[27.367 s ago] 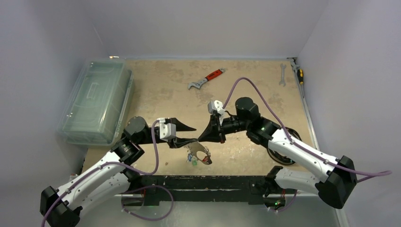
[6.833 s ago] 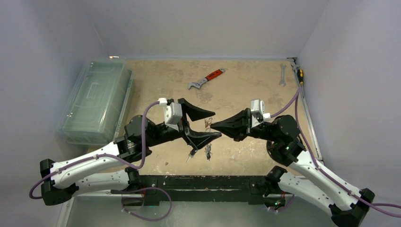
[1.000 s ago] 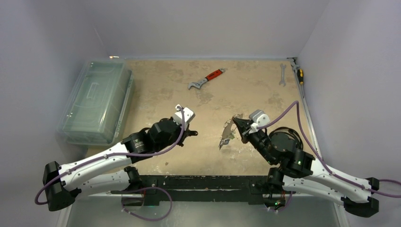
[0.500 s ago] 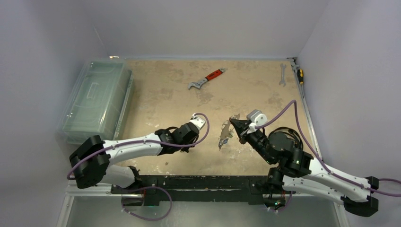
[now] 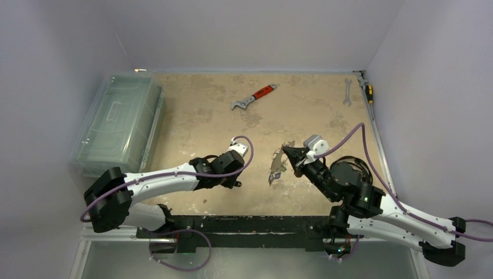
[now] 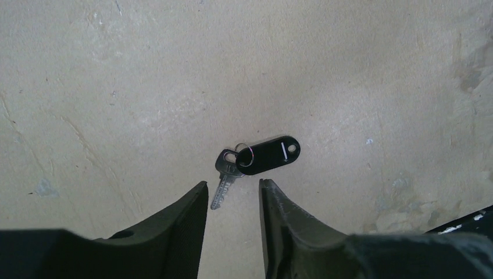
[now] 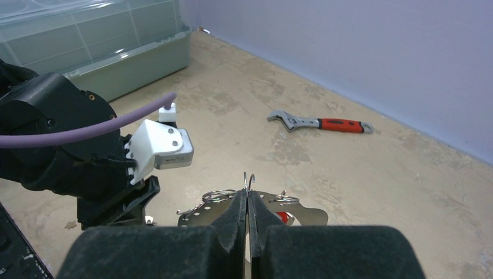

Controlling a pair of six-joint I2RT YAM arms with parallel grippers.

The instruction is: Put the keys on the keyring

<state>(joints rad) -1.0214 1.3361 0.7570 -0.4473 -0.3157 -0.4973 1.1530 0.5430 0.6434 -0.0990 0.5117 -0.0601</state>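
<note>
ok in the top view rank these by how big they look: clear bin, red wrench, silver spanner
1. clear bin
2. red wrench
3. silver spanner, clearly shorter than the wrench

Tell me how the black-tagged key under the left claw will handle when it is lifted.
The key and its black tag are joined only by a small ring, so if one part is gripped the other will probably dangle and swing. It lies flat and thin on the table, so the left claw may scrape or slide it. It looks light.
</note>
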